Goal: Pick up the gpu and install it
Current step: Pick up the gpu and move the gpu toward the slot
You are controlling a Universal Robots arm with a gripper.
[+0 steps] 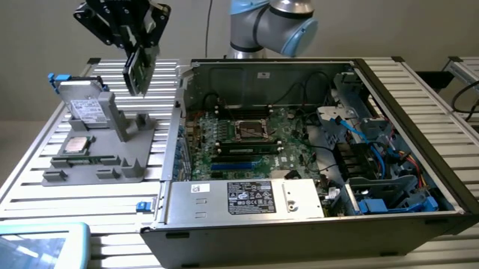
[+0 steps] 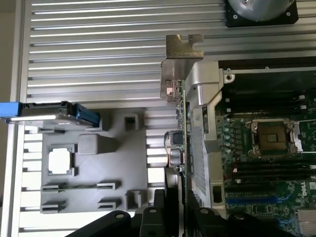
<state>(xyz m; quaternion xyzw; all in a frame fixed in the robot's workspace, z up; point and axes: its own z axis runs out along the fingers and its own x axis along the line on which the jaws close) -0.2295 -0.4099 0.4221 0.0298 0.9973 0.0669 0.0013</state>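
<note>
My gripper [image 1: 137, 40] hangs high at the exterior view's left, shut on the gpu [image 1: 140, 70]. The gpu is a slim dark card that hangs on edge in the air to the right of the grey holder tray [image 1: 97, 168]. In the wrist view the gpu [image 2: 180, 123] runs edge-on away from my fingers [image 2: 170, 197], with its silver bracket [image 2: 180, 59] at the far end. It hovers over the gap between the tray [image 2: 123, 163] and the wall of the open computer case [image 2: 207, 98]. The motherboard [image 1: 247, 140] lies inside the case, with blue slots [image 1: 235, 165] near the front.
On the tray stand a silver drive with a blue tab [image 1: 82, 106], a square processor chip [image 1: 77, 144] and a memory stick [image 1: 75, 161]. The arm's base [image 1: 270, 28] rises behind the case. A pale blue device [image 1: 37, 244] lies at the table's near left corner.
</note>
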